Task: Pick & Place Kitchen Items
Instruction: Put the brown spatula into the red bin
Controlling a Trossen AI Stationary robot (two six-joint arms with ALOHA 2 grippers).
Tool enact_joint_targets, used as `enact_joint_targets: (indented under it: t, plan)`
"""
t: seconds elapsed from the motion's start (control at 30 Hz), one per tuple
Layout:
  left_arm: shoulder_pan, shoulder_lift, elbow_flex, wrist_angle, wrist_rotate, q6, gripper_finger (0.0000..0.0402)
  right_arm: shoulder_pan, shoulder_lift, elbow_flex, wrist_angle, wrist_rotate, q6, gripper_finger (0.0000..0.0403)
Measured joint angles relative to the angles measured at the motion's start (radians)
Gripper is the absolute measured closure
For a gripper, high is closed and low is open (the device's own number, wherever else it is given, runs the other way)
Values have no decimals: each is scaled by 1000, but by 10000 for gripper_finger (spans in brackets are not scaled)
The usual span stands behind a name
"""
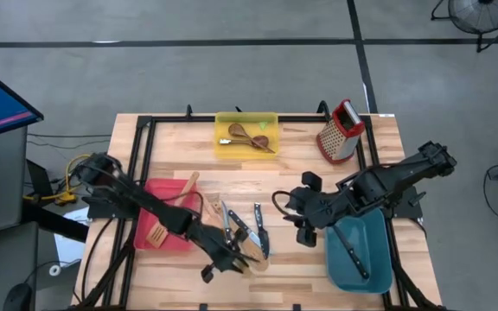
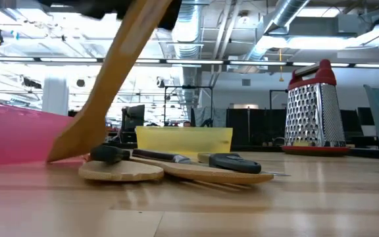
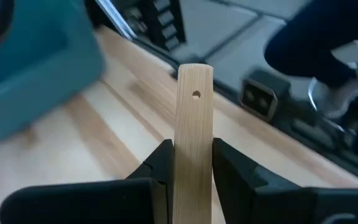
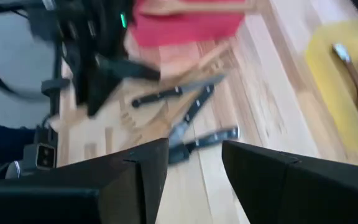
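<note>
Two dark fingers of your left gripper (image 3: pixel 192 163) are clamped on the flat handle of a pale wooden spatula (image 3: pixel 193 134), which stands tilted over the heap of loose utensils near the table's front edge. Beneath it lie black-handled steel-bladed knives (image 1: pixel 258 231) and another pale wooden turner (image 2: pixel 176 170), beside the red rectangular bin (image 1: pixel 164 192). Your right gripper (image 4: pixel 194 165) hangs above the wooden table (image 1: pixel 301 272) next to the teal bin (image 1: pixel 379 263), its fingers apart with nothing between them.
</note>
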Motion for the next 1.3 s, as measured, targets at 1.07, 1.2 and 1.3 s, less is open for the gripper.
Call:
enact_joint_targets:
  t: [1.07,1.2,1.3]
  plan:
    - [41,-367,2,31,-60,-92,350,260,0,-57,-98,340,377,240]
    - [41,-446,2,69,-10,-161,350,273,1,-104,-52,343,380,240]
    - [35,-514,2,105,34,-199,350,273,0,-140,-3,343,380,240]
